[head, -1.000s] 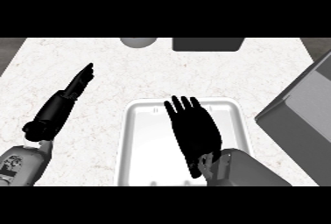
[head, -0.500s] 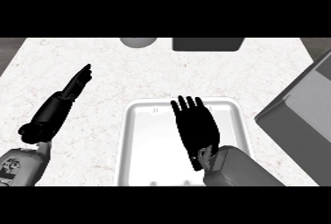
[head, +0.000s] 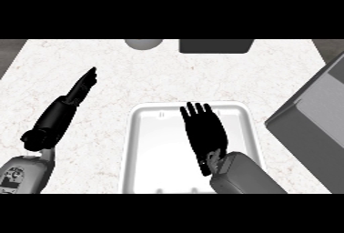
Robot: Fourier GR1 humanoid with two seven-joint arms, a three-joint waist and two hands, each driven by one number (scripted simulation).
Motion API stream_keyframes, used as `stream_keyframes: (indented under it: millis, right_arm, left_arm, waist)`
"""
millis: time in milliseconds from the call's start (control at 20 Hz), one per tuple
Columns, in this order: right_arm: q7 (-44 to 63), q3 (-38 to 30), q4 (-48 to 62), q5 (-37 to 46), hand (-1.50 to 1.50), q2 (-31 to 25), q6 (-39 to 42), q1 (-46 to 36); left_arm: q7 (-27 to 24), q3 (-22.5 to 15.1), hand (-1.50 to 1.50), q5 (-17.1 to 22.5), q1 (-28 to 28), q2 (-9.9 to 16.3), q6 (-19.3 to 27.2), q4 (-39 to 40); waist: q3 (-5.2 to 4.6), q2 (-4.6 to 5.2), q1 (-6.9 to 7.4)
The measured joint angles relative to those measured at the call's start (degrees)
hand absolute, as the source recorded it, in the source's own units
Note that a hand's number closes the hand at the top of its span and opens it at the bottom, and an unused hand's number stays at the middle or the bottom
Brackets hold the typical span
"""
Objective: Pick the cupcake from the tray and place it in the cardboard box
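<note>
The white tray (head: 149, 150) lies on the counter near the front middle. My right hand (head: 205, 132) hovers over the tray's right half, fingers straight and pointing away from me, so it is open. No cupcake shows anywhere; the hand hides part of the tray's floor. The cardboard box (head: 316, 123), grey here, stands at the right edge, just right of the tray. Far to the left, my left hand (head: 75, 92) rests open above the counter, fingers straight and pointing up and to the right, holding nothing.
A grey round object (head: 142, 43) and a dark rectangular object (head: 216, 45) sit at the counter's far edge. White marbled counter (head: 154, 82) stretches between them and the tray.
My right hand has shifted slightly right over the tray and looks shorter, as if tipped downward. The left hand has not moved.
</note>
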Motion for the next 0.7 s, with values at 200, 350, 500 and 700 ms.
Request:
stream_keyframes:
  millis: [200, 350, 500, 700]
  right_arm:
    - [-1.86, -1.02, 3.93, 3.3, -1.5, 0.44, -1.93, 0.22]
    - [-3.61, -2.42, 6.14, 4.87, -1.5, 0.74, -2.58, 0.37]
    - [-6.02, -3.97, 7.78, 5.9, -1.5, 1.18, -3.34, 1.01]
    - [-10.26, -4.07, 11.46, 7.72, 1.5, 2.03, -5.18, 1.01]
  left_arm:
    - [-0.24, 1.14, 0.0, -0.86, -0.4, -0.73, -1.24, 0.79]
    - [-1.59, 1.79, 0.0, -2.02, 0.32, -1.55, -1.7, 1.52]
    - [-0.46, 2.58, 0.0, -2.5, 0.6, -2.3, -2.39, 0.25]
    - [1.29, 3.48, 0.0, -2.85, 0.22, -3.07, -3.21, -1.41]
  waist:
    - [0.0, 0.03, 0.0]
    - [0.0, 0.05, 0.0]
    - [0.0, 0.03, 0.01]
    - [0.0, 0.01, 0.07]
